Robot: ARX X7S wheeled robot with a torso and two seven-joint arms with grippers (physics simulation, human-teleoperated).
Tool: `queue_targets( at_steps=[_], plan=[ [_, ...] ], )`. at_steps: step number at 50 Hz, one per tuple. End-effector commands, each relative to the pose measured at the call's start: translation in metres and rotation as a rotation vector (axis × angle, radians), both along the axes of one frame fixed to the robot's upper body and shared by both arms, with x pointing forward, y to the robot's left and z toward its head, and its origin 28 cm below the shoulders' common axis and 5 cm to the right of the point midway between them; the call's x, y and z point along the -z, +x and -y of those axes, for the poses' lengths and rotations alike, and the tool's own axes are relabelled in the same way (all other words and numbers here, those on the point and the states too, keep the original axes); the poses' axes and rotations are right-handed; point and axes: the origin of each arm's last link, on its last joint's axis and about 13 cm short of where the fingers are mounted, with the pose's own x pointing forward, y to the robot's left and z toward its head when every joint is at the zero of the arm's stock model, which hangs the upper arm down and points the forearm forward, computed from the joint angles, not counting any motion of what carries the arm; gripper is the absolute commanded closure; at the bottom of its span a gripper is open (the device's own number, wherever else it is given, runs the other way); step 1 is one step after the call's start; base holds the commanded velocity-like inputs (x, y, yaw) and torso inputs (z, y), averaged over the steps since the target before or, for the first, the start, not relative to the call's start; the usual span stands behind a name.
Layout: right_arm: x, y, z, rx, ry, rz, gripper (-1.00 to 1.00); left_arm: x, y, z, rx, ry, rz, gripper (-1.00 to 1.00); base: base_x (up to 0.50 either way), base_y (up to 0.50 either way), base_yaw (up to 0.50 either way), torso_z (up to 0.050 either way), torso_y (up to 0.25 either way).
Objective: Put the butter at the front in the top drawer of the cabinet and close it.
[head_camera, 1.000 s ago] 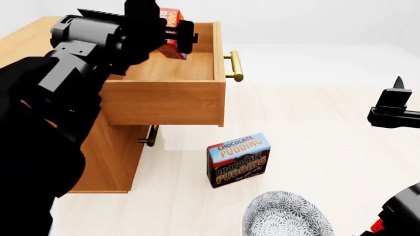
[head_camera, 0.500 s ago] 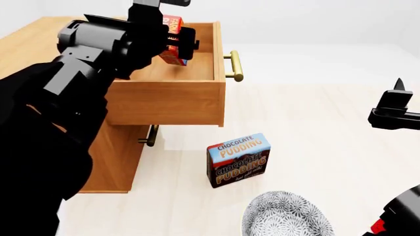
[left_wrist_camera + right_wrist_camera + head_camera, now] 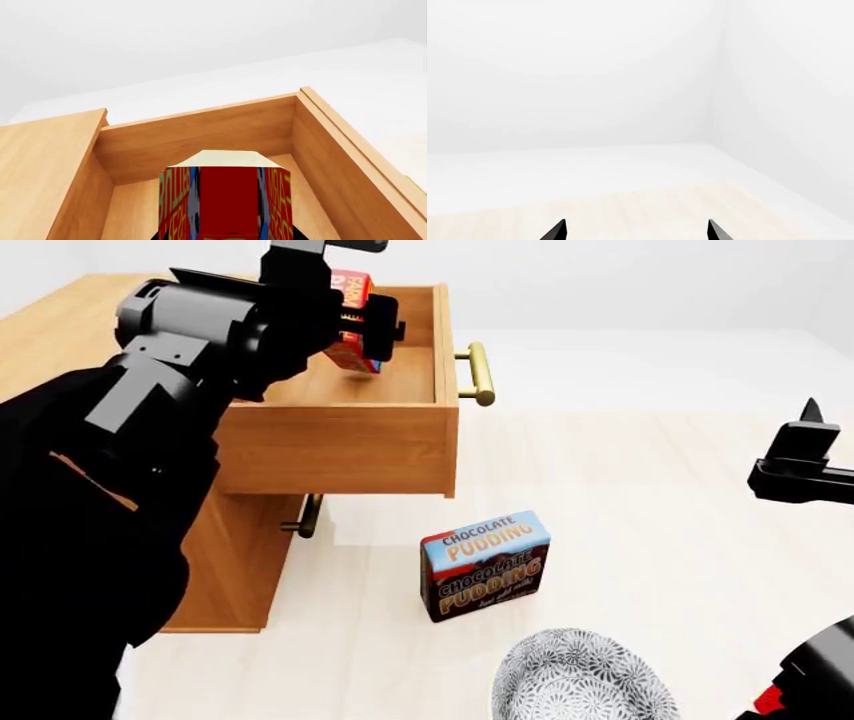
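Left pincer (image 3: 358, 322) clamped on the butter (image 3: 352, 320), a small red box with yellow lettering, held above the inside of the open top drawer (image 3: 334, 445) of the cabinet (image 3: 80, 335); whether the box touches the drawer floor cannot be told. In the left wrist view the butter (image 3: 225, 202) sits upright between the jaws with the drawer's far wall and side walls around it, pale top face up. Writing on the butter is too warped to read in either view, only red, yellow and blue stripes.

Handling judgement: rigid carton, light, flat sides give a sure hold; likely a bit slick, so a grip across the two broad faces near the middle is best, as it looks now. Not fragile, a short drop into the drawer should do no harm.

Right pincer (image 3: 636, 231) apart, its two dark tips showing with bare pale table (image 3: 647, 205) between them, nothing held; in the head view the right arm is far right, well apart from the cabinet.

Drawer is pulled well out, brass bar handle (image 3: 478, 374) at its right end; lower drawer handle (image 3: 306, 517) underneath. On the table in front: a box reading "CHOCOLATE PUDDING" (image 3: 486, 565) twice, standing upright, and just near of it a patterned grey-white bowl (image 3: 581, 678), both well clear of the drawer

Step in hand looks like release of the butter, closing not yet done
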Motion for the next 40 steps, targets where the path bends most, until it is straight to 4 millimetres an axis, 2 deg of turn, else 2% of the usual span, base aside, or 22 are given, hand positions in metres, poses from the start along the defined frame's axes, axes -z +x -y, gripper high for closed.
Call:
queue_targets(
  at_steps=[1,7,8,40],
  plan=[
    [0.0,-0.001,0.0,0.002,0.006,0.001,-1.0,-0.007,0.0,0.001,-0.005,0.012,0.032,1.0,0.0,0.0,0.0,0.0,0.0],
    [-0.001,-0.001,-0.001,0.001,0.006,0.001,-1.0,-0.009,-0.001,0.0,-0.013,0.015,0.036,1.0,0.0,0.0,0.0,0.002,0.0],
    [-0.001,-0.001,-0.001,0.0,0.007,0.001,-1.0,-0.009,-0.001,0.0,-0.014,0.015,0.036,-1.0,0.0,0.0,0.0,0.0,0.0],
    [-0.005,-0.003,-0.004,-0.016,0.003,0.013,-1.0,-0.027,-0.017,-0.004,-0.018,0.026,0.091,-1.0,0.0,0.0,0.0,0.0,0.0]
  ],
)
